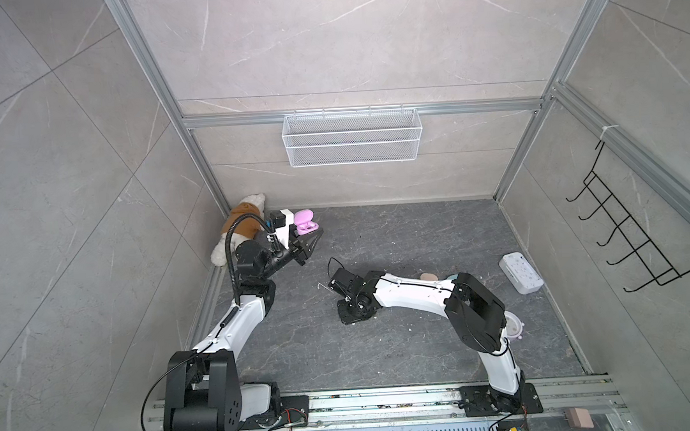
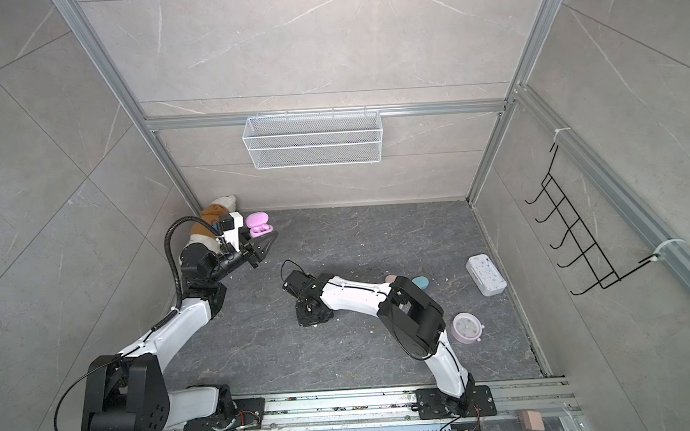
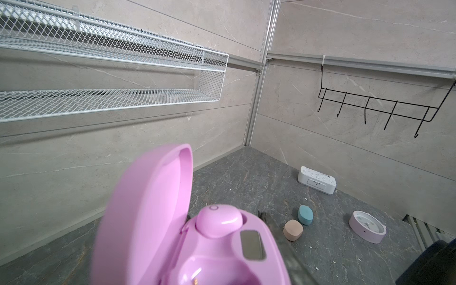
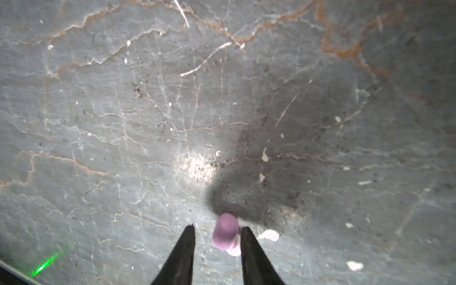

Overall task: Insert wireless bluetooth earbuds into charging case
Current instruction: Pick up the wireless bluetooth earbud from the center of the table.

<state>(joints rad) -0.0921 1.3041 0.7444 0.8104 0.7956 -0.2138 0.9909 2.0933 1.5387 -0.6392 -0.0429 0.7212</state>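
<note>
lilac earbud [image 4: 225, 232] on table [image 4: 123, 123], between right end effector [image 4: 218, 227] fingers, touching one, gap at the other, not clenched | second lilac earbud [image 3: 218, 220] seated in open lilac charging case [image 3: 222, 261] | left end effector [image 1: 314, 237] clenched on that case, held above the table
</note>
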